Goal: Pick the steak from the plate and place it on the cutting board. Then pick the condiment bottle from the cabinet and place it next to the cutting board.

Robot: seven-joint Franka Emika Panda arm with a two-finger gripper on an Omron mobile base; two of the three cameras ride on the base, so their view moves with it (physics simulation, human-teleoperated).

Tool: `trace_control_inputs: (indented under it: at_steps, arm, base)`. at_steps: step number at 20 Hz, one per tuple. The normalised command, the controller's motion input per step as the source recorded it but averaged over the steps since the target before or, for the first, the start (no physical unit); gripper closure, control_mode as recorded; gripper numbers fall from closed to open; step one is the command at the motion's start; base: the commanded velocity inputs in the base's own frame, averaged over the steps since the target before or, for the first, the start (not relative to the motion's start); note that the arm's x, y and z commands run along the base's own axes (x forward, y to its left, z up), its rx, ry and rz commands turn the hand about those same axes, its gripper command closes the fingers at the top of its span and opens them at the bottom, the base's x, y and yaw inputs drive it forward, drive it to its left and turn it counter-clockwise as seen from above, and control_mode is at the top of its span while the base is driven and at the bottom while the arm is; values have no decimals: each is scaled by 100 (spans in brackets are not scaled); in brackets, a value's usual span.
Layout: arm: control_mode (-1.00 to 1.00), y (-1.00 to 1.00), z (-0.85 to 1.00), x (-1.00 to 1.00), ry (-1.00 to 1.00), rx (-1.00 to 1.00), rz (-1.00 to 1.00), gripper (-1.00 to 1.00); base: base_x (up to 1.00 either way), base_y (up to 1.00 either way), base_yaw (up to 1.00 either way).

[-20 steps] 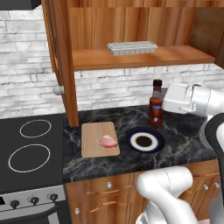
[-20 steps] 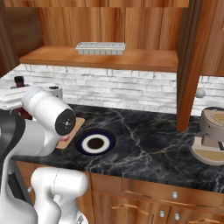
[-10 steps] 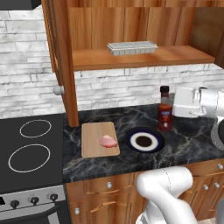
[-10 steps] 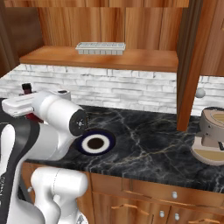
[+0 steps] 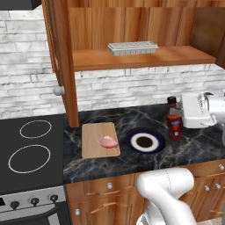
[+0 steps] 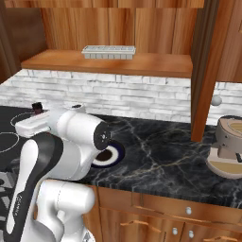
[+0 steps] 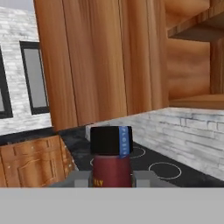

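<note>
Here the condiment bottle [image 5: 174, 123] stands clamped in the end effector [image 5: 186, 115].

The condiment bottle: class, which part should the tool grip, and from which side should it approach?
Grip the condiment bottle around its narrow neck below the cap, coming in level from the side. It stands upright, so its round sides suit two fingers. The tool is shut on it that way, from the side away from the plate.

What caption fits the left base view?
Gripper holds bottle right of plate; steak on board.
</note>
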Motion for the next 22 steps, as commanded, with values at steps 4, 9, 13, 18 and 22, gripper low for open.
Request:
trace_control_inputs:
  at_steps: [4, 9, 13, 18, 22]
  arm:
    - [-100, 0, -59, -6, -9, 1, 1, 100]
    - [-100, 0, -59, -3, -8, 6, 0, 100]
    - [-100, 0, -51, 0, -6, 9, 0, 100]
    - [-100, 0, -39, 0, -5, 10, 0, 100]
    - [-100, -3, -33, 0, -3, 11, 0, 100]
  base:
    - [0, 0, 0]
    - [0, 0, 0]
    - [0, 0, 0]
    - [0, 0, 0]
    - [0, 0, 0]
